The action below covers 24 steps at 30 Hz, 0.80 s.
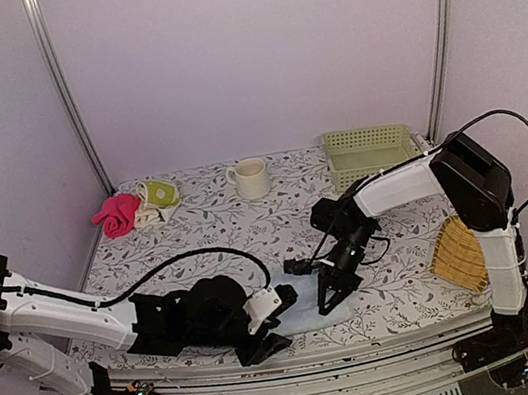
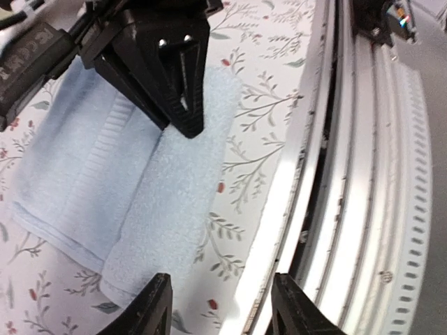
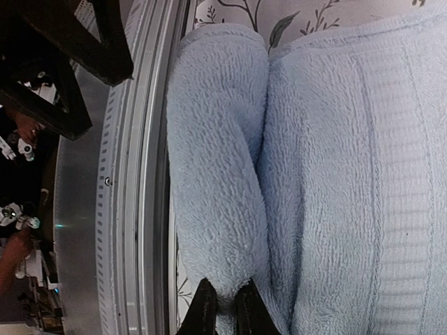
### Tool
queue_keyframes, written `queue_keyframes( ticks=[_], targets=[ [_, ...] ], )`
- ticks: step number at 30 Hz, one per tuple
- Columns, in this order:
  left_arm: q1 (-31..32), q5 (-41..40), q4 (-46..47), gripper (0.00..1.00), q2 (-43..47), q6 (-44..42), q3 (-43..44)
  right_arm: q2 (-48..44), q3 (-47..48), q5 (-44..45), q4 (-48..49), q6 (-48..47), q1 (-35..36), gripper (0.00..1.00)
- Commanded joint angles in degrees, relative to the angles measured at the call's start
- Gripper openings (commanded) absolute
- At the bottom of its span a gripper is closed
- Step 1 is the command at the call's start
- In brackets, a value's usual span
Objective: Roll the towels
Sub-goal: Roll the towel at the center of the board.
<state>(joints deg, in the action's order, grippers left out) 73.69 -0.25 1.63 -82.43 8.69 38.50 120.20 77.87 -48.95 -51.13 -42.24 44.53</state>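
Floral table (image 1: 198, 229), near edge: pale blue towel (image 2: 105, 174), first turn rolled. Right gripper (image 3: 223, 310) pinched on roll end; left gripper (image 2: 220, 307) spread apart, holding nothing. Risk: one-sided grip skews/unrolls roll, or drags it off edge.

Robotics lab cell, pale wall panels (image 1: 249, 48) framed by aluminium uprights (image 1: 65, 89), table in a floral cloth (image 1: 209, 232), slotted metal rail (image 1: 327, 390) along its near edge, left arm (image 1: 60, 311) and right arm (image 1: 399, 185) bolted there.

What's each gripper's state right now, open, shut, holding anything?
left gripper: jaws open, holding nothing.
right gripper: jaws closed, pinching the rolled edge of the blue towel.
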Motion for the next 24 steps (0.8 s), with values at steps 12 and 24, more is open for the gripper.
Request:
queue_keyframes(
  ticks=[12, 24],
  targets=[
    [3.3, -13.9, -8.4, 0.52, -20.5, -25.7, 16.3, 7.0, 5.9, -4.4, -9.9, -1.1, -1.2, 0.04],
    [3.6, -18.1, -12.0, 0.27, -26.1, -23.8, 20.4, 2.6, 8.1, -8.4, -15.1, -5.5, -3.1, 0.33]
  ],
)
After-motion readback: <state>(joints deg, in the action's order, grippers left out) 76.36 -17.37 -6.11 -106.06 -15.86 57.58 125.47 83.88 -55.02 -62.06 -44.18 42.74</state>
